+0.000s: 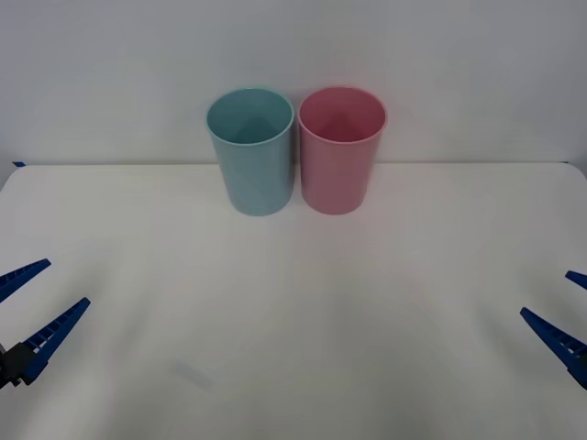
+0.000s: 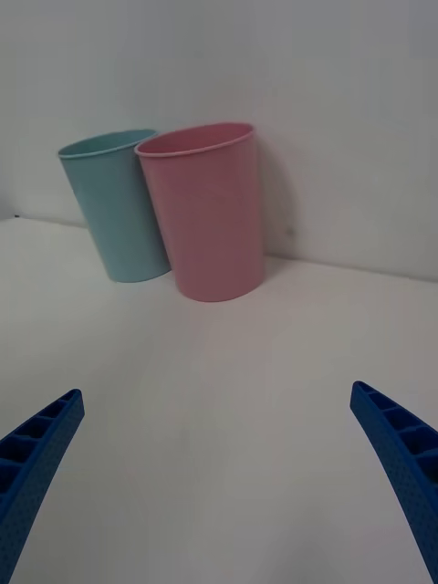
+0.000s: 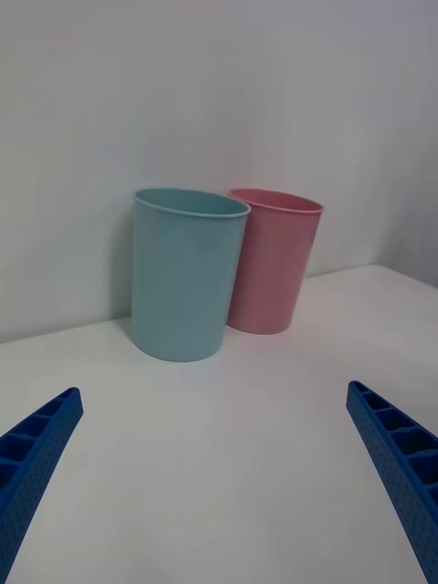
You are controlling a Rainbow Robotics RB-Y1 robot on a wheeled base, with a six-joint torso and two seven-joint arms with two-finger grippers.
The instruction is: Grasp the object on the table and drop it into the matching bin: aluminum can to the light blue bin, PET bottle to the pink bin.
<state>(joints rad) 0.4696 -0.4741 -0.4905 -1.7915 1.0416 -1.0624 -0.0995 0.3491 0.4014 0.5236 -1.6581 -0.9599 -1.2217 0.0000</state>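
The blue bin point(image 1: 260, 165) and the pink bin point(image 1: 339, 170) stand side by side on the white counter point(image 1: 293, 321). In the front view they are at the far side of the counter, toward 12 o'clock, close to the plain wall point(image 1: 293, 46) behind them. The blue bin is at 9 o'clock from the pink bin, and the pink bin is at 3 o'clock from the blue one. Both stand up straight with their open tops up. Their rims are so close that they look like they touch, but it is hard to tell for sure. The two bins look about the same size and shape: round, tall and a bit narrower at the bottom.

The left end effector point(image 1: 67, 282) is out at the edge of the counter, near 8 o'clock in the front view. Its two blue ribbed fingers are spread wide apart and hold nothing. It is well apart from the bins. From the left wrist view the blue bin point(image 3: 182, 283) is the nearer one and the pink bin point(image 3: 274, 265) peeks out from behind it.

The right end effector point(image 1: 546, 293) is at the other edge, near 4 o'clock. Its fingers are spread wide too, with nothing between them. It is also well apart from the bins. From the right wrist view the pink bin point(image 2: 214, 214) is nearer and partly covers the blue bin point(image 2: 114, 205).
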